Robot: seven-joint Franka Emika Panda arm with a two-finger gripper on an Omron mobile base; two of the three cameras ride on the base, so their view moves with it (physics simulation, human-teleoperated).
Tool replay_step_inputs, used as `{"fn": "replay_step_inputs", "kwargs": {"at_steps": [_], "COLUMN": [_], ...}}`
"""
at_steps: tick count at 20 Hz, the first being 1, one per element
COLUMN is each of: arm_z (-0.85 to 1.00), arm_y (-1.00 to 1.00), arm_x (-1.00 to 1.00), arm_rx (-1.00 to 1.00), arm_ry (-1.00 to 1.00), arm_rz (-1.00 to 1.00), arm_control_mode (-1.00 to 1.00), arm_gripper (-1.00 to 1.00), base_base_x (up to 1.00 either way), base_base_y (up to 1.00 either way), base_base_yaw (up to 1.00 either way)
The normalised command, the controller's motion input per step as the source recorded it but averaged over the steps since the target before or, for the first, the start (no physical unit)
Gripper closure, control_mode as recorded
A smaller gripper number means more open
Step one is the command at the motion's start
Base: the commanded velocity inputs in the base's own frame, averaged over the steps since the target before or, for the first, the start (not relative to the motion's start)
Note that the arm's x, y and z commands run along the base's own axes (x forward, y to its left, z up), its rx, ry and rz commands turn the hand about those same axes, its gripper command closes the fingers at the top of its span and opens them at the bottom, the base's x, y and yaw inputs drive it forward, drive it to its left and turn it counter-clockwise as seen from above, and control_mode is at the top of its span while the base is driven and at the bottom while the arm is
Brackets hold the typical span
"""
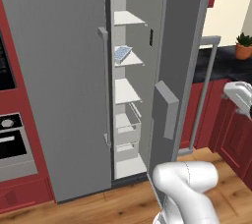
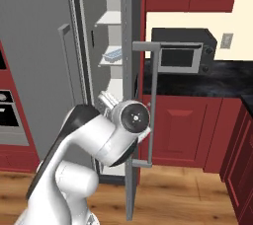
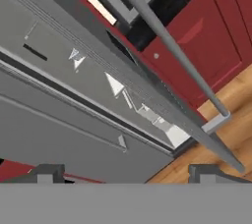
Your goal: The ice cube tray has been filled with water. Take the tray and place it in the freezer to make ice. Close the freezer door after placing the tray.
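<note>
Left base view: ice cube tray point(image 1: 122, 53) resting on a freezer point(image 1: 129, 90) shelf, freezer door point(image 1: 173, 85) standing open; gripper point(image 3: 125, 174) released and empty near the door edge, where a glancing push could slip off

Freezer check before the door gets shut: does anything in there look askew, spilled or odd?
The ice cube tray lies on a white shelf inside the freezer, turned at an angle to the shelf edge, slightly askew. No spill shows. The freezer door stands wide open. The gripper is open and empty.
</note>
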Motion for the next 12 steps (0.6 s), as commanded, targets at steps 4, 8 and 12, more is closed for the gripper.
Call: {"fn": "replay_step_inputs", "kwargs": {"at_steps": [4,8,12], "arm_z": [-0.21,-0.21,-0.16], "arm_y": [-0.56,-0.21,-0.05], "arm_x": [0.0,0.0,0.0], "arm_rx": [0.33,0.34,0.38], "arm_ry": [-0.01,0.0,0.0], "arm_rz": [0.0,-0.06,-0.02], "arm_control_mode": [-1.0,-1.0,-1.0], "arm_gripper": [-1.0,-1.0,-1.0], "base_base_x": [0.0,0.0,0.0], "base_base_y": [0.0,0.0,0.0], "base_base_yaw": [0.0,0.0,0.0]}}
